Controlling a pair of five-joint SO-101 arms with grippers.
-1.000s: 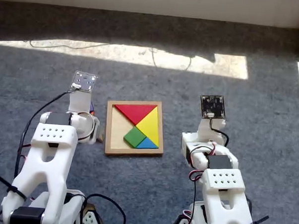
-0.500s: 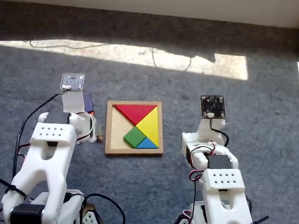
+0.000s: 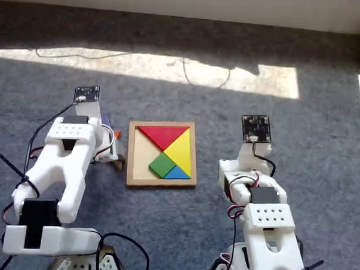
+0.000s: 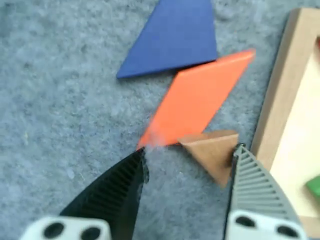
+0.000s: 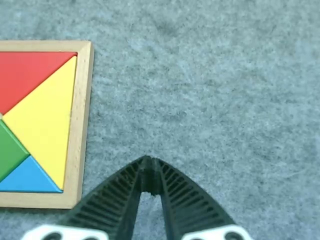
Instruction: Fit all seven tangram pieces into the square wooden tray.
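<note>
Left wrist view clips the dark blue piece [image 4: 175,37] at the picture's edge, so its full shape cannot be told. The tray [image 4: 277,90] shows as one stretch of rim with a speck of green inside. In the high view the left arm [image 3: 65,160] lies over most of the loose pieces, leaving little more than an orange corner in sight.

The left end effector [image 4: 189,151] is spread wide and holds nothing. Its dark finger's tip is at one sharp end of the orange parallelogram [image 4: 197,97]. Its pale finger's tip is at a corner of the small brown triangle [image 4: 212,150], which lies between the fingers, just beside the tray's rim. Whether either tip touches a piece cannot be told. The right end effector [image 5: 149,164] is pressed closed on nothing, above the grey carpeted surface [image 5: 225,75], near the tray's other side.

The parallelogram's long axis runs from the dark finger toward the tray rim, at a slant to it. The dark blue piece touches one of its short edges, and a corner of the brown triangle meets the other.

Seen from above, the tray sits square between the two arms. The red triangle [image 3: 163,136] has its long side along the far rim and points to the centre. The yellow triangle [image 3: 180,152] has its long side along the rim nearest the right arm [image 3: 266,222]. The green piece [image 3: 161,166] and light blue triangle [image 3: 178,172] sit nearer the arms. The tray's part nearest the left arm is bare wood.
</note>
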